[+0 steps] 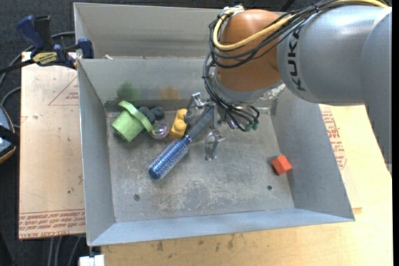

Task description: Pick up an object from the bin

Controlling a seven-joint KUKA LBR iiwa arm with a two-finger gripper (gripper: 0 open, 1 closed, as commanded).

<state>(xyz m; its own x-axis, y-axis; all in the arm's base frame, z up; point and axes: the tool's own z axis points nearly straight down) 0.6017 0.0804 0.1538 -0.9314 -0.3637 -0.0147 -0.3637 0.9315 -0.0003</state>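
Observation:
My gripper [206, 128] hangs in the middle of the bin under the orange wrist cover, its fingers spread apart. A blue hairbrush [173, 156] lies slanted on the floor, its bristled head low left and its dark handle rising up right between my fingers. Just left of the fingers sits a small yellow toy [179, 123], touching the brush handle's side.
A green cup-like piece [128, 122], a dark blue lump [150, 113] and a small clear round thing [160, 129] cluster at the left back. An orange block [281, 164] lies alone at the right. The arm covers the bin's back right.

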